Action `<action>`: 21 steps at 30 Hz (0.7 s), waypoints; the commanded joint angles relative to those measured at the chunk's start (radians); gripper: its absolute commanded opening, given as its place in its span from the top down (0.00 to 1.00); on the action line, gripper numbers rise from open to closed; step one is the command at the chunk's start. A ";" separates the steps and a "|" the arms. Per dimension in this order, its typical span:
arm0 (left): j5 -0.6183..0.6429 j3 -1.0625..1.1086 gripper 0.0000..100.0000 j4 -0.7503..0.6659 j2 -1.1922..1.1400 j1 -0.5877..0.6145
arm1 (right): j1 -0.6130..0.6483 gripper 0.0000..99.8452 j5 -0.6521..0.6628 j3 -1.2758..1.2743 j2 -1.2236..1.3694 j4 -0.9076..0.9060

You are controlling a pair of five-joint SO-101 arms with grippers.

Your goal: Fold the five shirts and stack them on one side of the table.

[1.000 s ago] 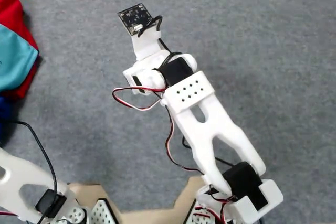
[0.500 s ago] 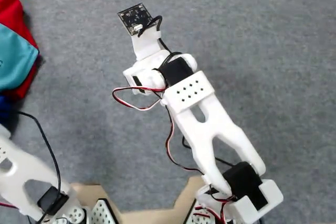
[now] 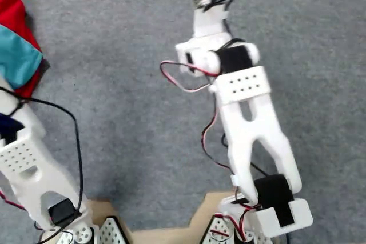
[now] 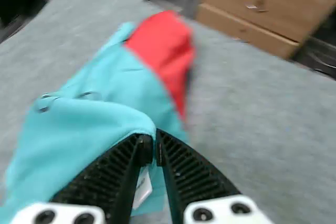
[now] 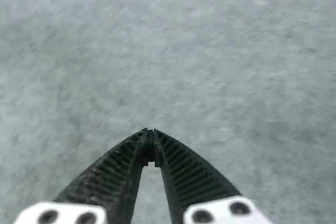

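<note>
Folded shirts lie piled at the table's left edge: a red shirt (image 3: 10, 5), a teal shirt (image 3: 17, 55) on top of it, and a dark blue one (image 3: 7, 125) nearer the front. In the left wrist view the teal shirt (image 4: 79, 124) lies under my left gripper (image 4: 153, 144), with the red shirt (image 4: 160, 45) beyond it. That gripper is shut, its tips at the teal shirt's folded edge; I cannot tell whether cloth is pinched. My right gripper (image 5: 150, 132) is shut over bare grey felt, holding nothing.
The right arm (image 3: 249, 118) stretches from its base at the front to the far middle of the grey felt table (image 3: 114, 84). The left arm (image 3: 26, 161) stands at the front left beside the pile. A wooden drawer cabinet stands beyond the table.
The right arm has swung to the right and farther back. The left arm has risen from the front corner toward the shirt pile at the left edge.
</note>
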State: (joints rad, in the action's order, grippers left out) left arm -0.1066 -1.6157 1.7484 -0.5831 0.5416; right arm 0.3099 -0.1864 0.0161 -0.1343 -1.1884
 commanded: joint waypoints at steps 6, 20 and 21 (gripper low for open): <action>0.143 -0.009 0.98 0.012 0.117 -0.249 | -0.249 0.99 -0.002 0.117 -0.008 0.009; 0.178 0.397 0.98 0.012 0.277 -0.652 | -0.539 0.99 0.006 0.116 -0.008 0.009; 0.178 0.423 0.98 0.011 0.289 -0.686 | -0.552 0.99 0.029 0.116 -0.008 0.009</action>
State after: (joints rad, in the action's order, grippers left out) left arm 0.0637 -1.2459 1.7484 -0.3759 -0.0460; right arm -0.1995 -0.1864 0.0882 -0.1343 -1.1884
